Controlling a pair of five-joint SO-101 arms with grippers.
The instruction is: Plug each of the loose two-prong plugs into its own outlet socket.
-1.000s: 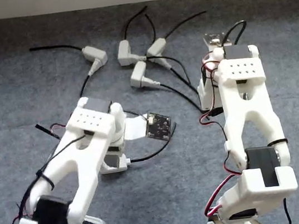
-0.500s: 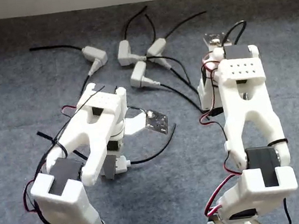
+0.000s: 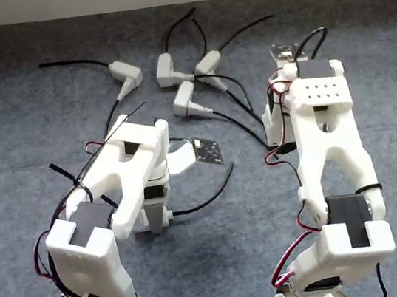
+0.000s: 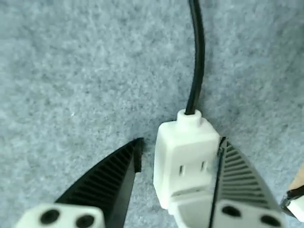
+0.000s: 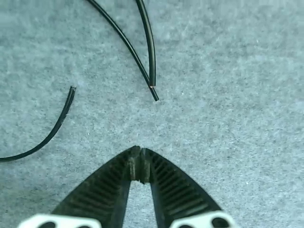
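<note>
Now the left arm (image 3: pixel 124 174) is folded more than a second ago: its rear link has risen and come forward toward the wrist, and the small camera board (image 3: pixel 208 151) at its side has gone a little farther up the table. The right arm (image 3: pixel 329 144) has not moved. From above, four white connector bodies (image 3: pixel 186 98) with black cords lie together on the far part of the grey mat (image 3: pixel 26 144), well apart from both wrists; I cannot tell which are plugs and which are sockets. The left wrist view shows what the arm covers from above: a white outlet socket (image 4: pixel 183 161) with two slots, lying on the mat, its black cord (image 4: pixel 197 57) leading away. The left gripper (image 4: pixel 180 145) is low over it with jaws spread, the socket between them and close against one finger. In the right wrist view the right gripper (image 5: pixel 140 164) hangs over bare mat, jaws pressed together, with cut cord ends (image 5: pixel 154 92) lying near. The right arm is stretched forward.
</note>
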